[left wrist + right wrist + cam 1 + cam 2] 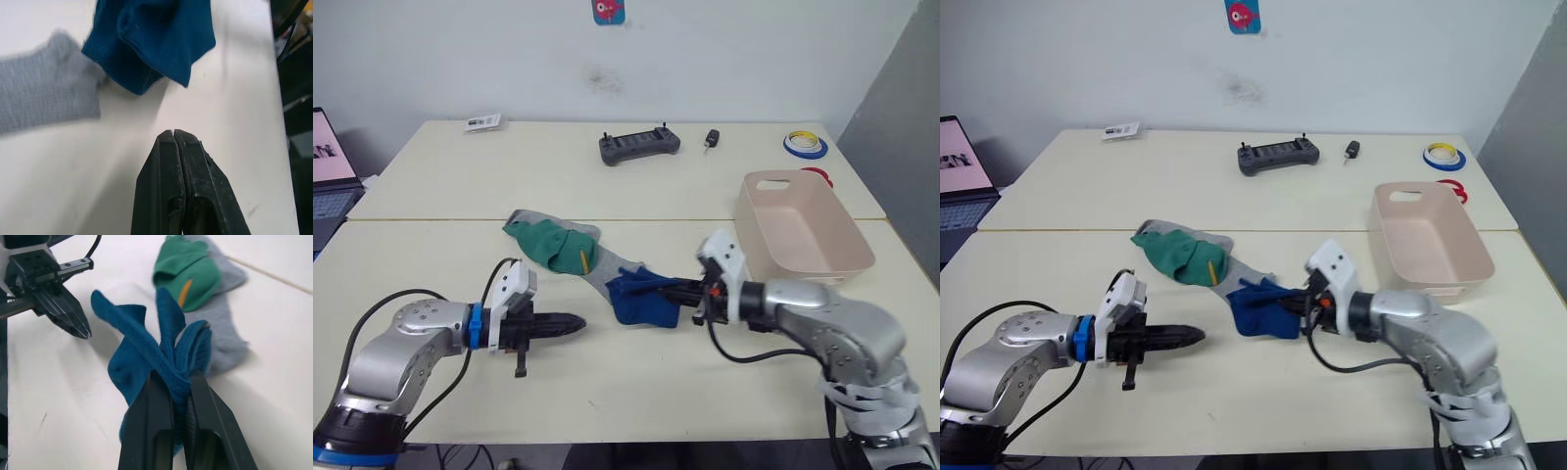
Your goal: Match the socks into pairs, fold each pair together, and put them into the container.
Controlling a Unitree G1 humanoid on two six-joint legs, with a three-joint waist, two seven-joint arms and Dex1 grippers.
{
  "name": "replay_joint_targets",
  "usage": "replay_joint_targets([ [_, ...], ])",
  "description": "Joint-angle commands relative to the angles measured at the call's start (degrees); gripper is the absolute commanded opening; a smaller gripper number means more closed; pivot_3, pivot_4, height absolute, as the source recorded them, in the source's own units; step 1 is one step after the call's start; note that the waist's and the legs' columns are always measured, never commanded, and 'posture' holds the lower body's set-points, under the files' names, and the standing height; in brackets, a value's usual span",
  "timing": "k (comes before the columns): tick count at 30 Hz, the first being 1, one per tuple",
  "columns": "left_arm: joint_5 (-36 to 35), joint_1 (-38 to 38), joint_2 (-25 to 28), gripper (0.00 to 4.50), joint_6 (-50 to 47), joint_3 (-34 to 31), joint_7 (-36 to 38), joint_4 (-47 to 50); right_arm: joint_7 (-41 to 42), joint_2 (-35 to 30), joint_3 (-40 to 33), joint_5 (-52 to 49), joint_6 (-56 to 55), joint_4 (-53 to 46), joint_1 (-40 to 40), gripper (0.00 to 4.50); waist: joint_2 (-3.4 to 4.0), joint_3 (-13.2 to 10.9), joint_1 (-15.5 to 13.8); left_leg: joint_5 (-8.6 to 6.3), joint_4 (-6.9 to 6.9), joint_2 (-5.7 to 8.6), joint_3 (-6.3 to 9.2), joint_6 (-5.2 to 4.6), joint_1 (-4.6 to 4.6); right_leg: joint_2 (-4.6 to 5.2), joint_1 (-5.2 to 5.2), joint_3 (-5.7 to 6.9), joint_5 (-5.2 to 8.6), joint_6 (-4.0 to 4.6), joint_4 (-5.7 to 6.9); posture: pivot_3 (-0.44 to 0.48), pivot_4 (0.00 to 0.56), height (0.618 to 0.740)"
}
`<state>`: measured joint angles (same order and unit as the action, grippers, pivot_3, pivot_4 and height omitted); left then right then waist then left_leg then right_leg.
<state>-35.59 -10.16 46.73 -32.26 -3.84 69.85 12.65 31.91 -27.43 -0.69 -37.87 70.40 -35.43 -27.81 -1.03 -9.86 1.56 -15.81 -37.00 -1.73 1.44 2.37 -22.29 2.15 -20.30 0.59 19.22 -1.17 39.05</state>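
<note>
My right gripper point(177, 382) pinched the bunched blue socks point(641, 298), seemingly both, at the table's point(607, 387) near middle. My left gripper point(576, 321) lay closed, empty, just left of them.

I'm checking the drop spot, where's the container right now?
The container sits on the table's right side, beyond the right claw, with the tape rolls behind it.
</note>
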Motion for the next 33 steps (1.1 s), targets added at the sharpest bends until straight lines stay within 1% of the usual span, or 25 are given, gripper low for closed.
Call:
replay_joint_targets([
  [1, -3.8, -3.8, -1.3, 0.0, -1.8, -1.5, -1.3, 2.8, -1.6, -1.6, -9.5, -5.3, 3.7, -2.6, -3.7, 0.01, 0.0, 0.0, 0.0, 0.0, 0.0, 0.01, -0.01, 0.0, 0.0, 0.0, 0.01, -0.02, 0.0, 0.0, 0.0, 0.0, 0.15, 0.74],
  [5, -6.6, -9.0, -4.1, 0.0, -3.9, -1.3, -3.2, 3.0, -3.9, -5.3, -20.2, -8.5, 7.5, -0.5, -7.0, 0.01, 0.0, 0.0, 0.0, 0.0, 0.02, 0.01, 0.0, 0.0, -0.09, -0.01, -0.06, 0.0, 0.0, 0.0, -0.05, 0.0, 0.15, 0.74],
  [8, -7.6, -10.2, -5.1, 0.0, -4.8, -1.0, -3.6, 3.6, -4.9, -7.3, -23.7, -9.9, 8.5, 0.9, -8.1, 0.01, 0.0, 0.0, 0.1, 0.01, 0.0, 0.03, -0.04, 0.0, -0.2, -0.02, -0.12, -0.04, 0.0, 0.0, -0.07, 0.0, 0.15, 0.74],
  [12, -9.1, -11.8, -6.8, 0.0, -5.0, -0.7, -3.8, 4.6, -7.0, -11.1, -31.5, -9.6, 8.1, 6.2, -8.7, 0.01, 0.0, 0.0, 0.1, 0.01, 0.0, 0.03, -0.07, 0.0, -0.28, -0.01, -0.2, -0.08, 0.0, 0.0, -0.06, 0.0, 0.15, 0.74],
  [18, -8.1, -11.9, -8.1, 0.0, -3.0, 0.3, -3.0, 3.0, -5.8, -15.9, -36.0, -7.9, 3.3, 13.1, -4.7, 0.01, 0.0, 0.0, 0.0, 0.02, -0.02, 0.05, -0.09, 0.01, -0.3, -0.06, -0.19, -0.05, 0.0, 0.0, -0.06, 0.0, 0.15, 0.74],
  [20, -7.4, -11.6, -8.3, 0.0, -2.0, 0.6, -2.2, 2.1, -5.5, -16.8, -36.1, -7.7, 1.7, 15.4, -3.8, 0.01, 0.01, 0.0, 0.1, 0.02, -0.04, 0.06, -0.13, 0.01, -0.29, -0.11, -0.19, -0.08, 0.0, 0.0, -0.05, 0.0, 0.15, 0.74],
  [24, -6.3, -11.4, -9.0, 0.0, 0.0, 1.6, -0.9, 0.5, -3.7, -18.5, -31.8, -4.8, -3.2, 19.2, -0.5, 0.01, 0.01, 0.0, 0.1, 0.03, -0.03, 0.04, -0.13, 0.0, -0.27, -0.14, -0.18, -0.09, 0.0, 0.0, -0.03, 0.0, 0.15, 0.74],
  [26, -5.9, -11.5, -9.4, 0.0, 0.6, 1.9, -0.4, -0.1, -3.5, -18.5, -30.2, -3.6, -5.2, 21.5, -0.3, 0.01, 0.02, 0.0, 0.1, 0.04, -0.04, 0.04, -0.13, -0.01, -0.27, -0.19, -0.18, -0.09, 0.0, 0.0, -0.03, 0.0, 0.15, 0.74],
  [29, -5.6, -11.6, -9.6, 0.0, 1.1, 2.3, 0.0, -0.5, -3.5, -17.4, -27.5, -2.2, -7.6, 24.9, -0.7, 0.01, 0.02, 0.0, 0.1, 0.05, -0.06, 0.06, -0.15, 0.0, -0.28, -0.18, -0.18, -0.1, 0.0, 0.0, -0.01, 0.0, 0.15, 0.74],
  [33, -6.7, -10.5, -9.0, 0.0, 0.0, 1.6, -0.6, 2.3, -5.2, -14.9, -25.0, 0.6, -10.9, 31.4, -1.7, 0.01, 0.03, 0.0, 0.1, 0.08, -0.06, 0.04, -0.15, 0.06, -0.28, -0.18, -0.18, -0.1, 0.0, 0.0, -0.04, 0.0, 0.15, 0.74],
])
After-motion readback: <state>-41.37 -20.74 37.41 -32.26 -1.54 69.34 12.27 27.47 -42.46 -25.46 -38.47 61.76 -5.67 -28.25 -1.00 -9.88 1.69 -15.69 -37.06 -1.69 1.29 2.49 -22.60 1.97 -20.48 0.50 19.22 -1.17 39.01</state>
